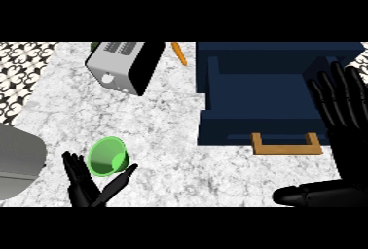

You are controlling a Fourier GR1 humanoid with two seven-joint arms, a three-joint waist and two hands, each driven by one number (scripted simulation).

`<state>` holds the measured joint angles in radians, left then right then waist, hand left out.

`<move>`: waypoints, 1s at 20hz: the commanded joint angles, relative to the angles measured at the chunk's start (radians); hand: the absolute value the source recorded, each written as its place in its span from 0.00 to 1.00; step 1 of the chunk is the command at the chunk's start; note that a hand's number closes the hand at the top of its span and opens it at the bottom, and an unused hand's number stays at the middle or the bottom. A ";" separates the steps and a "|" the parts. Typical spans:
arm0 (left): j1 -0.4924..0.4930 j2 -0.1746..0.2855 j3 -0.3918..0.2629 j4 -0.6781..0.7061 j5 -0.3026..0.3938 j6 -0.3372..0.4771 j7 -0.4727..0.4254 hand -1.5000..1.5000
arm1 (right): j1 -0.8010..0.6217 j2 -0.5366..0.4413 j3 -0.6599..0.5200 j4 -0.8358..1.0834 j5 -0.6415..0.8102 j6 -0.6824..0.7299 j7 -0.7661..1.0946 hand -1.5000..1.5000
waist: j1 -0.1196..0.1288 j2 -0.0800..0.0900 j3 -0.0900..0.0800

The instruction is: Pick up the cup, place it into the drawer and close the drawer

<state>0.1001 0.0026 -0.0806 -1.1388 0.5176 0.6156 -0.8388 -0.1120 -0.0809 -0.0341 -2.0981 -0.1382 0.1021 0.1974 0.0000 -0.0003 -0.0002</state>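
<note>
**mik:** Marble-look surface (179, 160), patterned tiles (22, 73) off at 9 o'clock. So where's the action?

**jo:** Start at the fingers (72, 168) of the left hand (90, 187), down at 7 o'clock in the head view. They're spread open in a V with the thumb, not closed round anything. The green cup (108, 156) sits right in that V on the surface, at 12 o'clock from the palm. Can't tell if the thumb tip touches it or is just beside it.

**mik:** Upright?

**jo:** We're looking into its mouth and it seems to lean toward 10 o'clock, but I can't call upright vs tipped.

**mik:** And the drawer?

**jo:** Navy drawer (273, 92) is pulled open, well apart from the cup, roughly 2 o'clock from it. Its wooden handle (286, 144) faces 6 o'clock. The right hand (341, 121) is open too, fingers up, resting at 3 o'clock by the drawer's right side. The left hand's clearly nearer, so I'd guess it closes on the cup, then carries it toward 2 o'clock. The toaster (119, 68) at 11 o'clock looks out of that path.
</note>
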 commanded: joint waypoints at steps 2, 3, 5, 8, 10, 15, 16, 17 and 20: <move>-0.029 -0.003 0.016 0.119 0.052 -0.054 -0.117 0.00 | 0.053 0.032 0.046 -0.017 0.028 -0.002 -0.029 0.00 | -0.001 0.000 0.000; -0.037 -0.003 -0.006 0.144 0.062 -0.057 -0.128 0.00 | 0.066 -0.012 -0.029 0.016 -0.033 0.052 -0.064 0.00 | -0.001 0.000 0.000; -0.029 0.000 0.007 0.055 -0.007 -0.040 -0.035 0.00 | 0.003 0.024 0.038 -0.033 0.015 -0.013 0.015 0.00 | 0.001 0.000 0.000; -0.118 0.057 0.096 0.185 0.037 -0.152 -0.064 0.00 | 0.029 -0.033 -0.074 -0.003 -0.089 0.057 -0.023 0.00 | -0.002 0.000 0.000; -0.098 -0.002 0.007 0.156 0.056 -0.071 -0.099 0.00 | 0.076 0.022 0.001 0.023 0.009 0.029 -0.092 0.00 | -0.001 0.000 0.000; -0.051 -0.001 0.068 0.150 0.052 -0.187 -0.115 0.00 | 0.062 0.033 0.040 -0.030 0.038 0.001 -0.034 0.00 | 0.001 0.000 0.000; -0.154 -0.002 0.137 0.298 0.062 -0.231 -0.153 0.00 | -0.006 -0.025 -0.058 -0.034 -0.072 0.027 0.037 0.00 | -0.001 0.000 0.000; -0.131 0.009 0.123 0.218 0.057 -0.217 -0.093 0.00 | 0.044 0.019 0.000 0.046 0.004 0.032 -0.086 0.00 | 0.000 0.000 0.000; -0.154 -0.002 0.048 0.286 0.134 -0.216 -0.185 0.00 | -0.016 -0.029 -0.083 0.051 -0.081 0.044 -0.018 0.00 | -0.001 0.001 0.000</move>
<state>-0.0363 0.0112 0.0227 -0.8885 0.5899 0.4003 -0.9566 -0.1080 -0.0816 -0.0483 -2.1040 -0.1565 0.1155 0.2011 -0.0004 -0.0003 -0.0004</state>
